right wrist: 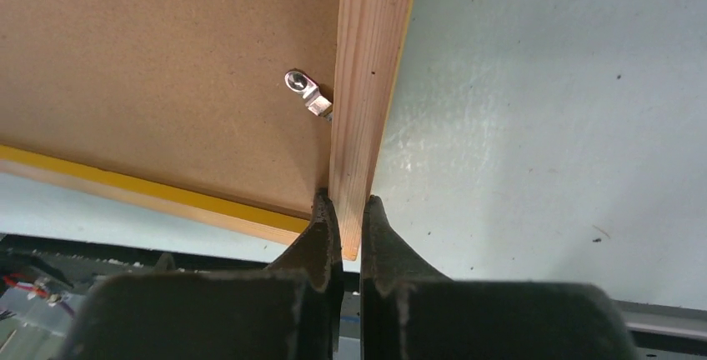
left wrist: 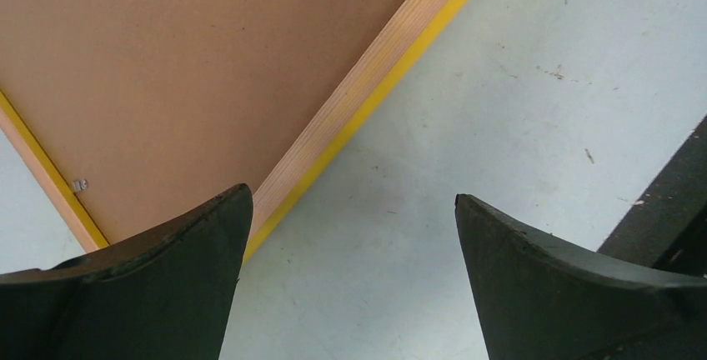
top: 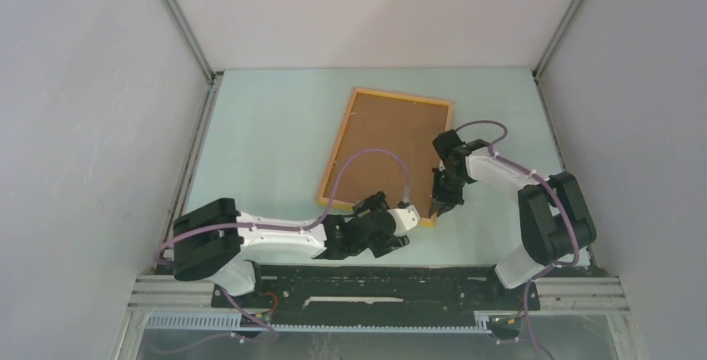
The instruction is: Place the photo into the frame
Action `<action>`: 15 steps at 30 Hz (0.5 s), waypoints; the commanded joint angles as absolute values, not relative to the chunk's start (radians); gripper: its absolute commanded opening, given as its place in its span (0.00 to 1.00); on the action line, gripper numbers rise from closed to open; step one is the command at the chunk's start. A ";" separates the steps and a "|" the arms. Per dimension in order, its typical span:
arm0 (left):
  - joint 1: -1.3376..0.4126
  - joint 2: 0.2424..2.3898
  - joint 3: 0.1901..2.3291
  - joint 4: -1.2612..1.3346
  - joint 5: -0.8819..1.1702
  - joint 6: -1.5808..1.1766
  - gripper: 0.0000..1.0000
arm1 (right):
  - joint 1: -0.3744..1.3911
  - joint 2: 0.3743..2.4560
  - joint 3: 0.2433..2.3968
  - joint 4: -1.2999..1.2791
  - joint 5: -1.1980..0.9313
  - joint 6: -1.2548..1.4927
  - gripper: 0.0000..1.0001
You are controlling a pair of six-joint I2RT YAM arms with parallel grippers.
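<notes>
The frame [top: 338, 153], orange-yellow wood, lies face down on the table with the brown fibreboard backing sheet [top: 388, 150] in it. My right gripper [top: 440, 204] is shut on the frame's rail [right wrist: 367, 102] near its near right corner, one jaw inside the rail and one outside. A small metal clip [right wrist: 305, 93] sits on the backing by that rail. My left gripper [top: 406, 218] is open and empty over bare table beside the frame's near rail [left wrist: 367, 85]; its left finger [left wrist: 167, 277] overlaps the frame's edge. The photo is not in view.
A black base rail [top: 375, 281] runs along the table's near edge, and shows at the right in the left wrist view [left wrist: 667, 210]. Grey enclosure walls stand left, right and behind. The pale green table [top: 267, 127] extends left of the frame.
</notes>
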State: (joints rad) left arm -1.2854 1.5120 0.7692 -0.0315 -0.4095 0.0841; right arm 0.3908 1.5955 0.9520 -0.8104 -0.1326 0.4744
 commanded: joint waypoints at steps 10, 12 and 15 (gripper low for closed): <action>-1.368 1.712 0.880 0.236 -0.924 0.301 1.00 | 0.382 1.481 1.075 -0.918 -0.240 0.490 0.00; -1.373 1.763 0.900 0.310 -1.044 0.351 0.99 | 0.384 1.477 1.086 -0.927 -0.237 0.493 0.00; -1.391 1.822 0.907 0.451 -1.142 0.457 0.91 | 0.385 1.473 1.089 -0.932 -0.228 0.497 0.00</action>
State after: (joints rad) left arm -1.3701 1.7683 0.8551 0.2104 -0.8883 0.3000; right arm 0.3801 1.5360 1.0290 -0.9161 -0.1864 0.4938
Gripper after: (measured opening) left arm 0.957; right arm 0.039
